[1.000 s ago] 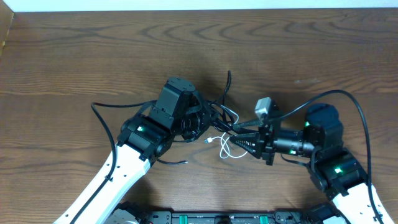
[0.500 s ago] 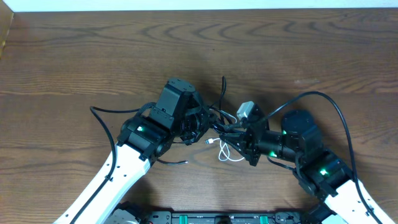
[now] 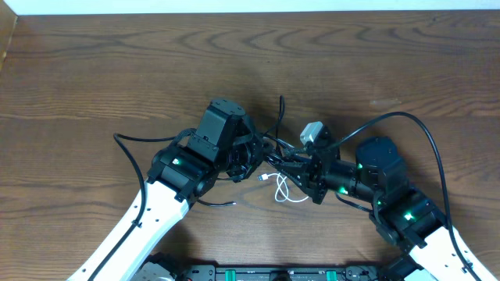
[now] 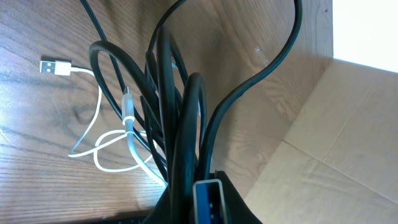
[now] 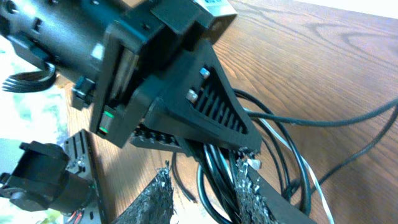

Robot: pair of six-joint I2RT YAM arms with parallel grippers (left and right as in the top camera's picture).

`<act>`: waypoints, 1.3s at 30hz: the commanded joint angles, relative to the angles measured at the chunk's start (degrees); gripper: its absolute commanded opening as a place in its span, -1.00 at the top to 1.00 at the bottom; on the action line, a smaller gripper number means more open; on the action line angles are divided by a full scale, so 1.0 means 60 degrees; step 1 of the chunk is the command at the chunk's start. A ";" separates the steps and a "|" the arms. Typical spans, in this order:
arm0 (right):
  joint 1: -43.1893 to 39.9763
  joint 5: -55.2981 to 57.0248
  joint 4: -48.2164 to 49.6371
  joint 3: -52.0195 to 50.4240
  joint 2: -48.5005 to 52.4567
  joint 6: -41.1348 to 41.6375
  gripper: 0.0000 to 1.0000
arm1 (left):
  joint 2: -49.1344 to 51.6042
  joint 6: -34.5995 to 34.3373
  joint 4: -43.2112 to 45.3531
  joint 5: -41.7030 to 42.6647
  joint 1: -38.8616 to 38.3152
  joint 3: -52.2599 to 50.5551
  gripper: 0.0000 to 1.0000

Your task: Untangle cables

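A tangle of black cables (image 3: pixel 273 148) lies between the two arms, and the white cable (image 3: pixel 286 193) is looped on the table just below it. My left gripper (image 3: pixel 258 154) is shut on a bundle of black cables (image 4: pixel 180 124), with a blue-tongued plug (image 4: pixel 206 200) at its jaws. In the left wrist view the white cable (image 4: pixel 112 144) coils on the wood, ending in a USB plug (image 4: pixel 56 66). My right gripper (image 5: pixel 202 169) is open. Black cable loops (image 5: pixel 214 186) pass between its fingers, right under the left gripper (image 5: pixel 205 106).
The left arm's own black wire (image 3: pixel 133 144) arcs over the table to the left, and the right arm's wire (image 3: pixel 422 136) arcs to the right. A loose black cable end (image 3: pixel 281 105) sticks up behind the tangle. A cardboard wall (image 4: pixel 348 143) stands at the table's edge.
My right arm has moved left, bringing its gripper right up to the cable bundle at the left gripper. The left arm has held still with its grip unchanged.
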 commanded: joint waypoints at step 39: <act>-0.0270 0.3814 -0.1173 0.0922 -0.1953 0.0452 0.98 | -0.0058 0.2652 -0.1169 -0.0845 0.0015 -0.0022 0.85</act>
